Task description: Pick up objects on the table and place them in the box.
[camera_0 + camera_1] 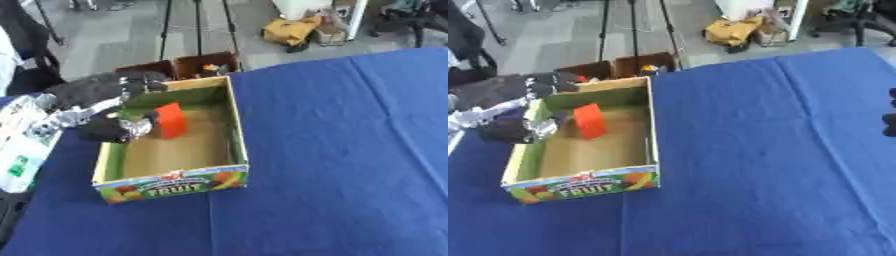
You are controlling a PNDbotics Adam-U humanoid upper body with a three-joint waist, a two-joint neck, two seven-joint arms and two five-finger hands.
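Left hand (109, 107) is over the left wall of the open cardboard fruit box (238, 135), fingers spread wide, thumb (109, 129) low inside; it grips nothing. The orange-red cube-shaped block (170, 120) sits flat on the box floor, just beside the thumb, maybe touching, can't tell. So the block is in the box.

Risks: block sits flat on one face, so a brush from the thumb on the way out would likely nudge it. It'd stay inside, low cost. Worse case: fingers catch the left wall and drag or lift the light box along the blue-clothed bench (350, 150).

Right hand (890, 117): only dark bits at the right edge, fingers can't tell.

Around: two small brown open cartons (179, 67) just behind the box, my own white left forearm (22, 145) at bench's left edge. Nothing else to pick that I can see on the cloth.
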